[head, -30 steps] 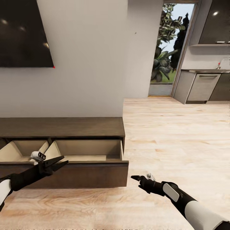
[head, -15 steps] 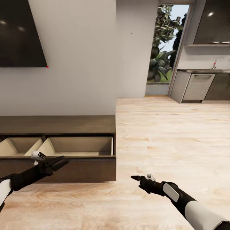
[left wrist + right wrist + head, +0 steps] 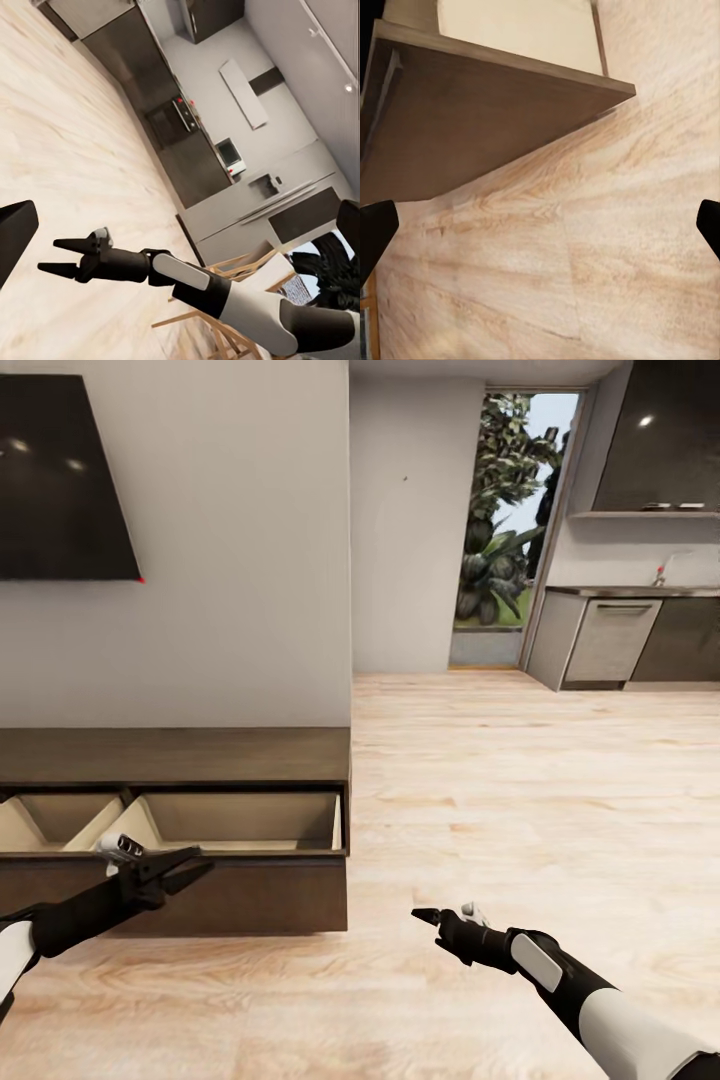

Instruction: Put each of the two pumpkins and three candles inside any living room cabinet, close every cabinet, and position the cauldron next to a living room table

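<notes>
While I face the cabinet (image 3: 180, 760) from the wooden floor (image 3: 520, 780), I see two of its drawers pulled out, their pale insides showing nothing in the parts I can see. My left gripper (image 3: 190, 869) hangs in front of the drawer front with its fingers slightly parted and nothing between them. My right gripper (image 3: 430, 915) hovers over bare floor; from the left wrist camera its fingers stand apart and empty. I can spot no pumpkins, candles, cauldron or coffee table from here, so I judge the fetching is mostly ahead, and both drawers must be shut afterwards. A kitchen (image 3: 620, 640) lies beyond to my right.
</notes>
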Tool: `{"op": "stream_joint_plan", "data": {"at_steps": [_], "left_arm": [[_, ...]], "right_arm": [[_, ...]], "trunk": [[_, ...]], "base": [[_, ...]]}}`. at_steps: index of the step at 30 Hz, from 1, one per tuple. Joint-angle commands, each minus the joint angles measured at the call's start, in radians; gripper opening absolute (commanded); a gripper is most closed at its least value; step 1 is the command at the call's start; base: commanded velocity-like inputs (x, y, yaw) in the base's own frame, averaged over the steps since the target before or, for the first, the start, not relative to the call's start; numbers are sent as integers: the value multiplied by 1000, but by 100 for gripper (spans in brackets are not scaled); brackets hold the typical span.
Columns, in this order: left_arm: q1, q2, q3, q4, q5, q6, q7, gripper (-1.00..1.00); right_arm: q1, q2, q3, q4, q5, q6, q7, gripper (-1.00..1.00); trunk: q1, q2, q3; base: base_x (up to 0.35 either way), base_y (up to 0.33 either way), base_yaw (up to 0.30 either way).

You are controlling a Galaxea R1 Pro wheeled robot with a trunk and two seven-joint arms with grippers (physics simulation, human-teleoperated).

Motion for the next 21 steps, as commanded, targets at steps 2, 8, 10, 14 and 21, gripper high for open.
{"op": "stream_joint_plan", "data": {"at_steps": [2,8,10,14,21], "left_arm": [[-1,0,0,0,-1,4,-3,100],[-1,1,1,-1,0,4,-2,100],[-1,2,1,-1,0,4,-2,100],[-1,2,1,-2,-1,4,-1,100],[-1,2,0,-6,-2,4,-1,100]], "right_arm": [[-1,-1,4,0,-5,2,1,100],[-1,-1,4,0,-4,2,0,100],[-1,-1,4,0,-4,2,0,100],[-1,-1,4,0,-5,-2,1,100],[-1,-1,4,0,-5,-4,4,100]], "trunk": [[-1,0,7],[-21,36,26],[-29,50,33],[-44,78,45],[-71,127,67]], "base": [[0,-2,0],[0,0,0],[0,0,0],[0,0,0],[0,0,0]]}}
